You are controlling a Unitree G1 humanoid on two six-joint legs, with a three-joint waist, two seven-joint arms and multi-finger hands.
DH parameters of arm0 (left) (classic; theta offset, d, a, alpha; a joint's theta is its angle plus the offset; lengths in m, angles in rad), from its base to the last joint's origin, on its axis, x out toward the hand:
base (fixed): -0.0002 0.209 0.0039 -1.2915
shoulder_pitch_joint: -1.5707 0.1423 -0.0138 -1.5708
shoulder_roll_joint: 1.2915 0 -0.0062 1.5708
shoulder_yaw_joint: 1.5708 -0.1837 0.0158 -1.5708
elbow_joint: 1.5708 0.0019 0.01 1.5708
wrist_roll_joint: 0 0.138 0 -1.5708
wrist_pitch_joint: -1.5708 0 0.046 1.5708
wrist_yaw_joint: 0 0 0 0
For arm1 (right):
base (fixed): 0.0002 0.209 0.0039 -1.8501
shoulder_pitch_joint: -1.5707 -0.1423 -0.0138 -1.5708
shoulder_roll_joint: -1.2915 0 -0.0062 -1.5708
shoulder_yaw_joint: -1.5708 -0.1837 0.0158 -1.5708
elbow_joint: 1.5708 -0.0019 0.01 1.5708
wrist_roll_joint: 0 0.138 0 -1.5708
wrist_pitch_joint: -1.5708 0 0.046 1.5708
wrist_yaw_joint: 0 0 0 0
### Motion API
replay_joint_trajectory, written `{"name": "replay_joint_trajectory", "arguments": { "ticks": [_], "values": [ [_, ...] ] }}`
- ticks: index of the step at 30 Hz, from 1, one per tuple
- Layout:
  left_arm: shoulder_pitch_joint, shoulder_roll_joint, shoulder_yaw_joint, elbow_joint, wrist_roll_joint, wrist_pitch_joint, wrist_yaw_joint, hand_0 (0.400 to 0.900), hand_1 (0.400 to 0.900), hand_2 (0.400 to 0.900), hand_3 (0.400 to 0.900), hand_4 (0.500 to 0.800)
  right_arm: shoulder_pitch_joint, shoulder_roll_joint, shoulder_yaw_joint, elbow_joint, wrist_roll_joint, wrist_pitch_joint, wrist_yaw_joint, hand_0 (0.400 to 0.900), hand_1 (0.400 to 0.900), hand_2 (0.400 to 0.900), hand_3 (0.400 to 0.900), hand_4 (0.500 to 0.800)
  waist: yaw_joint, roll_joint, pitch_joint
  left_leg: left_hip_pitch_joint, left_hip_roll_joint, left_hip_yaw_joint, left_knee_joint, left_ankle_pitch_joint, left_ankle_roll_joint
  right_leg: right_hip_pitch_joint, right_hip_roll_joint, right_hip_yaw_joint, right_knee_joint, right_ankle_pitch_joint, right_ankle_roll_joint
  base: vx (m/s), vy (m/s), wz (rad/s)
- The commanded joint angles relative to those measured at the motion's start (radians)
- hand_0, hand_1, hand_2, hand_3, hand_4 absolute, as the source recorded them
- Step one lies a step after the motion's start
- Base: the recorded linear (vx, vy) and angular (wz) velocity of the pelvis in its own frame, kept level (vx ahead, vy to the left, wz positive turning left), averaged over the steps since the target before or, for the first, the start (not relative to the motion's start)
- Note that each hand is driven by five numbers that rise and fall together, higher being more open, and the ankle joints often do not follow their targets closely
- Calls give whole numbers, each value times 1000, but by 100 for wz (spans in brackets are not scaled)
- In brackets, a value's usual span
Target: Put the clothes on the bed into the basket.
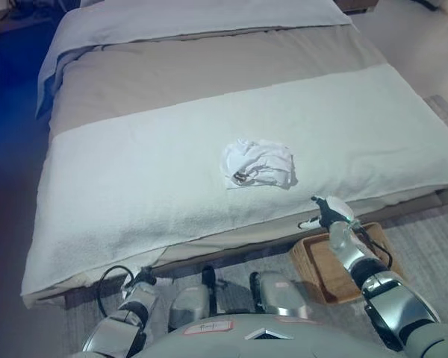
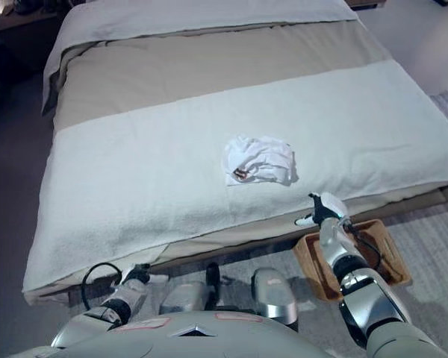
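Observation:
A crumpled white garment (image 1: 258,164) lies alone on the white blanket near the foot of the bed (image 1: 119,186). A brown wicker basket (image 1: 318,270) stands on the floor at the bed's foot, to the right. My right hand (image 1: 327,211) is raised above the basket's far edge, higher than the bed's edge, fingers relaxed and holding nothing. It also shows in the right eye view (image 2: 322,207). My left hand (image 1: 142,281) is raised by the bed's near edge at the lower left; its fingers are not clear.
The bed has a beige sheet (image 1: 209,67) in the middle and a white cover at the head. A grey rug (image 1: 433,239) lies under the basket. Bare floor runs along the bed's left side.

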Motion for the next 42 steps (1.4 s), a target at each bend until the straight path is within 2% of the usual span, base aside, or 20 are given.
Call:
{"name": "replay_joint_trajectory", "arguments": {
  "ticks": [1, 3, 4, 6, 12, 19, 26, 29, 35, 41, 42],
  "values": [
    [-68, 60, -14, 24, -13, 1, 56, 900, 900, 900, 900, 800, -204, -39, 43, -45, -39, -4, -60, 900, 900, 900, 900, 800, -4, -14, -20, 24, -35, -10, -41, 41, -51, 33, -7, -32, -234, 59, -8, 329, -32, 39],
    [-86, 66, -7, 27, -20, 2, 61, 900, 900, 900, 900, 800, -241, -26, 60, -41, -45, 4, -61, 900, 900, 900, 900, 800, -6, -29, -18, 45, -44, -16, -41, 14, -62, 36, 3, -34, -468, 134, 23, 334, -52, 43],
    [-87, 71, -4, 25, -21, -1, 62, 900, 900, 900, 900, 800, -254, -23, 64, -42, -43, 1, -72, 900, 900, 900, 900, 800, -7, -36, -12, 56, -46, -19, -41, 1, -67, 25, 11, -24, -518, 164, 32, 330, -44, 56],
    [-71, 78, 6, 27, -11, 8, 61, 900, 900, 900, 900, 800, -227, -26, 67, -70, -47, 1, -71, 900, 900, 900, 900, 800, -4, -47, -20, 63, -51, -42, -41, -13, -69, 66, 8, 3, -535, 164, 22, 332, -65, 59],
    [-36, 79, 14, 20, -17, 16, 83, 900, 900, 900, 900, 800, -268, -34, 61, -71, -37, 6, -111, 900, 900, 900, 900, 800, 11, -34, -54, 24, -34, -86, -41, -23, -94, 99, 1, -69, -597, 175, 0, 262, -119, 55],
    [-78, 68, -10, 48, -67, 22, 115, 900, 900, 900, 900, 800, -384, 0, 102, 39, -10, 20, -151, 900, 900, 900, 900, 800, 35, -8, -54, -75, -5, -123, -41, -4, -129, 52, 8, -125, -617, 154, -11, 93, -97, 40],
    [-89, 96, -16, 64, -108, 3, 136, 900, 900, 900, 900, 800, -534, -15, 111, 185, 26, 36, -177, 900, 900, 900, 900, 800, 64, 22, -41, -163, 2, -144, -41, 22, -140, -16, 12, -146, -617, 153, -20, 22, -53, 24],
    [-102, 100, -37, 62, -111, -4, 135, 900, 900, 900, 900, 800, -589, -31, 130, 237, 24, 43, -174, 900, 900, 900, 900, 800, 73, 38, -23, -191, 0, -149, -41, 33, -143, -38, 9, -158, -613, 151, -23, -4, -26, 23],
    [-155, 115, -64, 56, -139, -19, 146, 900, 900, 900, 900, 800, -682, -55, 163, 298, 17, 53, -161, 900, 900, 900, 900, 800, 89, 70, 18, -260, -13, -147, -41, 54, -143, -111, 4, -148, -606, 167, -20, -25, 3, -5],
    [-199, 114, -80, 50, -154, -22, 152, 900, 900, 900, 900, 800, -710, -51, 185, 296, 23, 55, -148, 900, 900, 900, 900, 800, 85, 100, 61, -284, -24, -135, -41, 60, -144, -144, 3, -132, -601, 176, -19, -7, 26, -15],
    [-215, 114, -78, 54, -158, -23, 158, 900, 900, 900, 900, 800, -711, -50, 185, 292, 26, 54, -153, 612, 612, 612, 612, 627, 82, 106, 64, -295, -27, -133, -41, 60, -144, -155, 1, -129, -604, 182, -18, -11, 37, -9]
  ]
}}
